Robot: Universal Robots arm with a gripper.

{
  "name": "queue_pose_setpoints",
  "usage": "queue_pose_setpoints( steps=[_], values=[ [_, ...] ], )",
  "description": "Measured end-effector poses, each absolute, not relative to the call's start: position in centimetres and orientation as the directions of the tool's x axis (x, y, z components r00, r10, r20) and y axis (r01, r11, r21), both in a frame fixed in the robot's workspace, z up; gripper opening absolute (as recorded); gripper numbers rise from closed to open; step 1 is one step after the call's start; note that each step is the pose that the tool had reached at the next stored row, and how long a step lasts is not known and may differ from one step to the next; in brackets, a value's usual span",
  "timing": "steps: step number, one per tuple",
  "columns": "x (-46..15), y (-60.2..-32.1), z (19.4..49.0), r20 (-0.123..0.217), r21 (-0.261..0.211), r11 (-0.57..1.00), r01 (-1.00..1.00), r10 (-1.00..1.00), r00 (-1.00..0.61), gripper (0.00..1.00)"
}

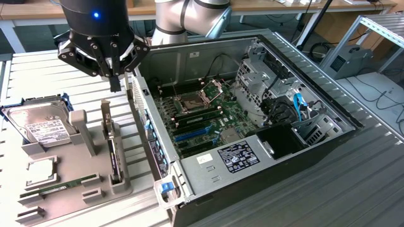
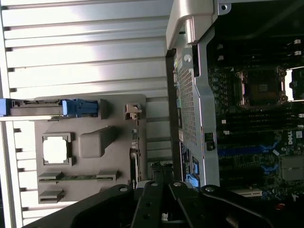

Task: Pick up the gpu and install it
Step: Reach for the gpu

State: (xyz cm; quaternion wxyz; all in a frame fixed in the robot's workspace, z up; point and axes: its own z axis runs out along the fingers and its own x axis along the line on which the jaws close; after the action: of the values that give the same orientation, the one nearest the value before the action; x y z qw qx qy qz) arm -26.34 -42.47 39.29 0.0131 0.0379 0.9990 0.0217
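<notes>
A robot arm's gripper (image 1: pixel 115 85) hangs over a slatted metal table, its two fingers pressed together and holding nothing. Just below and in front of it, the gpu (image 1: pixel 111 142) stands upright on its long edge in a slot of a grey holder (image 1: pixel 69 203). It is a thin black card with a pale metal strip at the end nearest the gripper.

The holder also carries a hard drive (image 1: pixel 41 125) at the exterior view's left and a narrow green memory stick (image 1: pixel 63 184) standing on its long edge. An open computer case (image 1: pixel 208 165) sits just beside the holder on the exterior view's right, with its motherboard (image 1: pixel 202 118) exposed.

In the wrist view the gpu (image 2: pixel 137 156) appears edge-on, a slim line beside the case wall.

The card is probably light and stiff but delicate – bare circuitry and a connector edge that should not be squeezed. The upper edge looks like the safest place to take hold, pinching the two flat faces.
</notes>
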Motion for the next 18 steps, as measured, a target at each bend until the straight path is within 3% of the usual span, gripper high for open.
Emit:
queue_pose_setpoints(
  steps=[18],
  values=[
    [-26.35,-43.16,39.29,-0.024,0.044,0.996,0.075,0.076,-0.997,0.11]
  ],
)
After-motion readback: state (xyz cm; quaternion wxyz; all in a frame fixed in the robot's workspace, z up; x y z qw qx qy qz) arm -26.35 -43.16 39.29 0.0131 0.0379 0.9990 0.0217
